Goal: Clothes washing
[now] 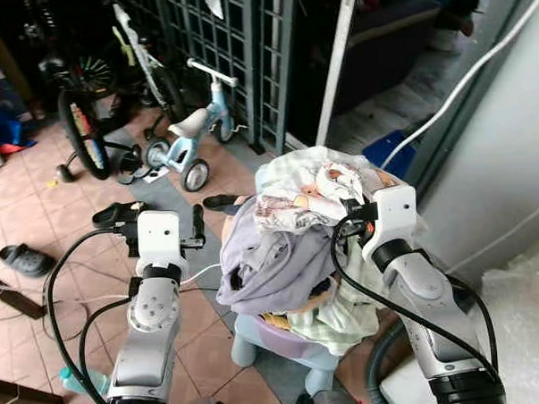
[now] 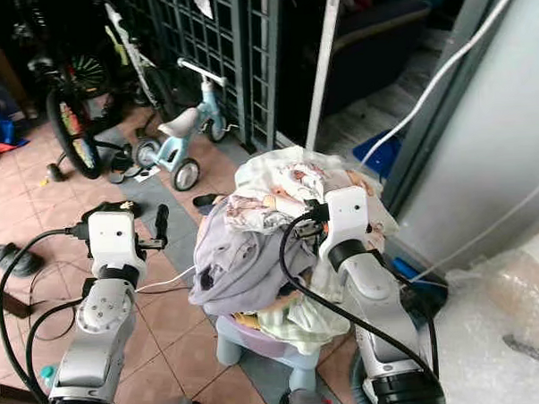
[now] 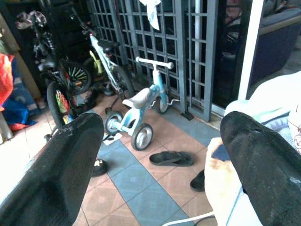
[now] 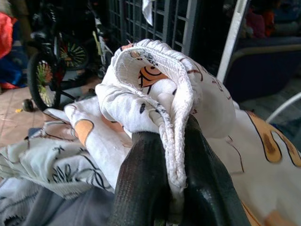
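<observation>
Risk first, head views: laundry pile sits heaped high on a small lilac stool, wider than the seat and hanging over its edges, so any sideways tug could drag the whole lot onto the tiled floor, or tip the stool w/ it. Right tool is buried in the top of the pile, at the white patterned garment; grey shirt droops just below, touching it, and may cling and come up too. Left tool hovers beside the pile on its left, apart from the cloth, not steadying anything. Black cable from the right wrist loops in front of the hanging clothes, could snag fabric on a lift. Left wrist view: its two fingers stand spread wide, nothing between them; cloth edge lies just beside one finger, a kid's trike and a sandal lie on the floor beyond, i.e. clutter a dropped garment would land among. Right wrist view: fingers are clenched on a thin folded hem of the patterned garment. Grip looks narrow, only the seam edge, so I judge it could slip out once the weight of the rest loads it, esp. if lower layers are tangled w/ it.
</observation>
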Motion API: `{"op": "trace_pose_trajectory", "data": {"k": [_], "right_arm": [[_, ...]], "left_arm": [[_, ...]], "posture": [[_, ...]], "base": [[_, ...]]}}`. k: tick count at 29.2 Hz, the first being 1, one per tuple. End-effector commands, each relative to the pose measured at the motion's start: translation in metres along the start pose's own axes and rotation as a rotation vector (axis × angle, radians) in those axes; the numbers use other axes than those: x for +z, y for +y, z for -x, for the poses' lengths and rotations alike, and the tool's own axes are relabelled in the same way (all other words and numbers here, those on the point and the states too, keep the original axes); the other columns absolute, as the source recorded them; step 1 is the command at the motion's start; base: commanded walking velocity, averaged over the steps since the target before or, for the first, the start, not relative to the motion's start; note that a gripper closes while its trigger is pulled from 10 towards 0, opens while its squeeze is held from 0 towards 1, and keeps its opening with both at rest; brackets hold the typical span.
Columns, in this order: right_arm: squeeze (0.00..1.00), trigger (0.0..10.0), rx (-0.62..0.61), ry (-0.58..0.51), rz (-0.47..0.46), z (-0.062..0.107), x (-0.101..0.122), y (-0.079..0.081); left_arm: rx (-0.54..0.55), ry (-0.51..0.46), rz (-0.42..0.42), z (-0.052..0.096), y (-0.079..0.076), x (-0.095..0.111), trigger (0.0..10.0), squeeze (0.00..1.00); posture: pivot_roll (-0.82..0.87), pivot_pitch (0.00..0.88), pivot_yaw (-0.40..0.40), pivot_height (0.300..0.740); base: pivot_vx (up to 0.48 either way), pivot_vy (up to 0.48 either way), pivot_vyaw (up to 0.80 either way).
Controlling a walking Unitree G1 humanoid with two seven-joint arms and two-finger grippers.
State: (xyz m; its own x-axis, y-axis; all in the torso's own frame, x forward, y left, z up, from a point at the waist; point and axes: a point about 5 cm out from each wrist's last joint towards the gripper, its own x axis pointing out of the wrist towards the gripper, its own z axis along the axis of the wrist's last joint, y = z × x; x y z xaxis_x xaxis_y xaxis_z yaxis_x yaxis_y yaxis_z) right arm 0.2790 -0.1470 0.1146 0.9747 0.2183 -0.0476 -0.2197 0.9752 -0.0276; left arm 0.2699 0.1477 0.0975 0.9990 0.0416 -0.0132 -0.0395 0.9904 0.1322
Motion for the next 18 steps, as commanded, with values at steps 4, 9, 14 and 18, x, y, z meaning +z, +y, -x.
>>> {"op": "trace_pose_trajectory", "data": {"k": [4,9,14,18], "right_arm": [[0.0,10.0,0.009,-0.034,0.013,-0.0043,0.0139,0.0005],[0.0,10.0,0.007,-0.033,0.018,-0.0057,0.0152,-0.001],[0.0,10.0,0.006,-0.031,0.016,-0.0061,0.0151,0.0002],[0.0,10.0,0.0,-0.023,0.011,-0.004,0.0132,0.0012]], "left_arm": [[0.012,0.005,-0.009,0.0003,0.0045,0.0022,10.0,0.0],[0.016,0.014,-0.016,0.0035,0.0074,-0.0001,10.0,0.0],[0.013,0.02,-0.018,0.0047,0.0063,-0.0008,10.0,0.0],[0.01,0.025,-0.015,0.0054,0.0055,-0.001,10.0,0.0]], "posture": [[-0.07,0.0,0.014,0.74],[-0.07,0.0,0.011,0.74],[-0.07,0.0,0.009,0.74],[-0.07,0.0,0.01,0.74]], "base": [[-0.263,0.0,0.0],[-0.273,0.0,0.0],[-0.274,0.0,0.0],[-0.271,0.0,0.0]]}}
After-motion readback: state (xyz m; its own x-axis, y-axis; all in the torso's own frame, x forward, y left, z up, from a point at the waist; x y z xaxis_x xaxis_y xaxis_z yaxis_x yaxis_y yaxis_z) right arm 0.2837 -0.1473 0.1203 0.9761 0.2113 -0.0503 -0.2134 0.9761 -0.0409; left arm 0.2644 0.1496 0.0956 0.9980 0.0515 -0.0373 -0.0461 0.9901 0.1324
